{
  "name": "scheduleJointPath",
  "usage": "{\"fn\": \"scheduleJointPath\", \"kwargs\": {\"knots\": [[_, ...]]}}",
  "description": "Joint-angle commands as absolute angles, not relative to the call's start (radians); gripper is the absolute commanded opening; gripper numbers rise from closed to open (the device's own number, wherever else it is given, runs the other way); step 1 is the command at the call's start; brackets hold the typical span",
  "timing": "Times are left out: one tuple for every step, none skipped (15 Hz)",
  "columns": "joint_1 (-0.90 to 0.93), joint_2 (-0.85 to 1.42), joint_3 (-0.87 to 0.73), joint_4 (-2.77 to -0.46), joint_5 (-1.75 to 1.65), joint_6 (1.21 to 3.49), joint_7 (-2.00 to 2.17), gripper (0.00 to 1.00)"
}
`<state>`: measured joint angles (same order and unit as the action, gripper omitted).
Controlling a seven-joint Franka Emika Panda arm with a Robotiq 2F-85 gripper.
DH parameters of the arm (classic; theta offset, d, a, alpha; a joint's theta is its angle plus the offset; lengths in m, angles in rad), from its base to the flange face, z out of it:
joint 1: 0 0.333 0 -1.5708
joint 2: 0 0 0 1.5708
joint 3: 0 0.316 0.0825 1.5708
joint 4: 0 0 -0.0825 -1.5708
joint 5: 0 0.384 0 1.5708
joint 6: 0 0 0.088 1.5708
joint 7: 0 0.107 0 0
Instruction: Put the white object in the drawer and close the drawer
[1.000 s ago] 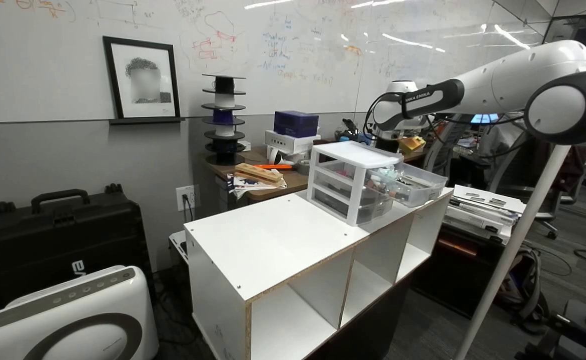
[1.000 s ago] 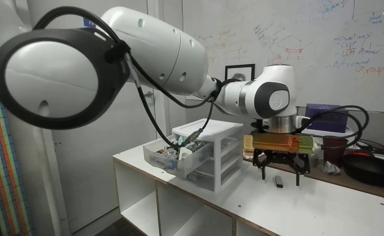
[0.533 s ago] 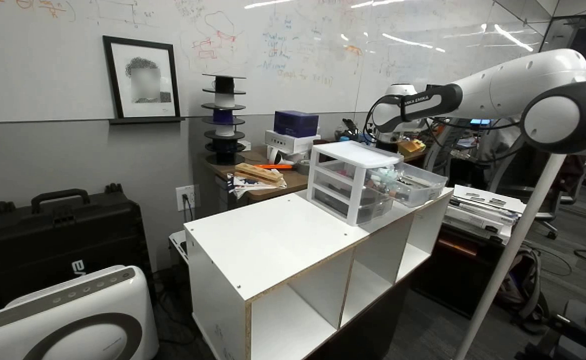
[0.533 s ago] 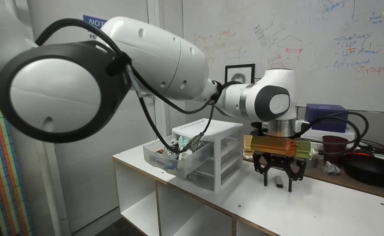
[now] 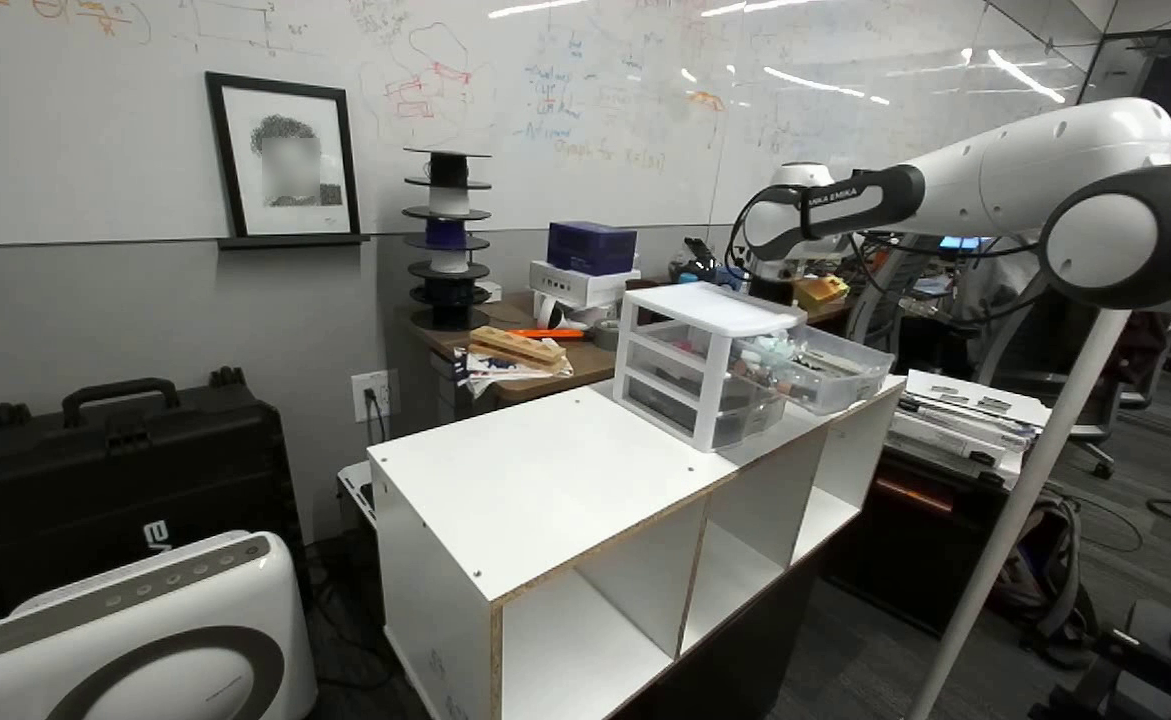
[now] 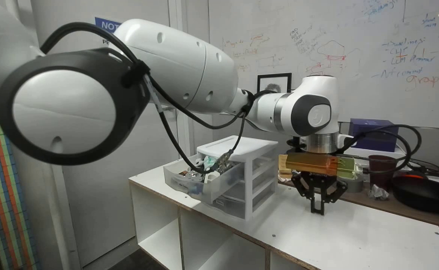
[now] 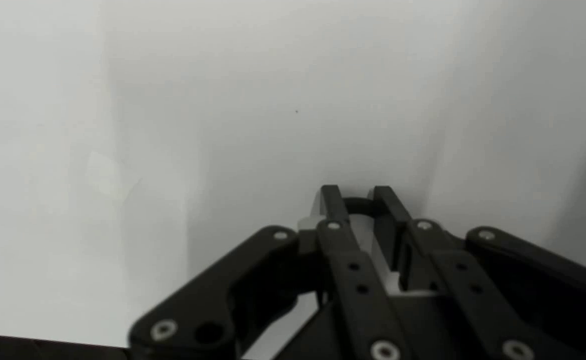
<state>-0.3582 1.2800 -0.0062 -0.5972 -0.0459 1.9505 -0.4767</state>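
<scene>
Near the open, shallow, translucent plastic drawer [image 6: 188, 186], the black two-fingered gripper [image 6: 317, 211] pinches a small dark bar [image 7: 359, 205], stowing and closing yet to do.

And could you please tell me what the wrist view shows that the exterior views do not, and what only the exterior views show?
Only the wrist view shows the gripper close up, from above, with its pale screw heads.

Only the exterior views, both of them, show the drawer pulled out with mixed items inside, the purple box and the framed picture.

Shared are the white cabinet top and, in an exterior view, the fingers closed around a small object, partly hidden.
</scene>
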Motion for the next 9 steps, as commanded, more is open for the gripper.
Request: {"fn": "scheduleJointPath", "kwargs": {"knots": [[-0.364, 1.311, -0.003, -0.537, -0.038, 1.946, -0.468, 0.16], [-0.364, 1.309, -0.004, -0.54, -0.039, 1.943, -0.466, 0.16], [-0.363, 1.305, -0.007, -0.545, -0.043, 1.941, -0.47, 0.16], [-0.362, 1.296, -0.01, -0.553, -0.049, 1.941, -0.482, 0.15], [-0.361, 1.286, -0.014, -0.56, -0.054, 1.939, -0.489, 0.13], [-0.359, 1.28, -0.018, -0.563, -0.059, 1.942, -0.491, 0.12], [-0.358, 1.267, -0.019, -0.567, -0.062, 1.94, -0.495, 0.11], [-0.358, 1.256, -0.02, -0.567, -0.066, 1.939, -0.497, 0.1], [-0.357, 1.242, -0.02, -0.567, -0.068, 1.937, -0.503, 0.1]]}}
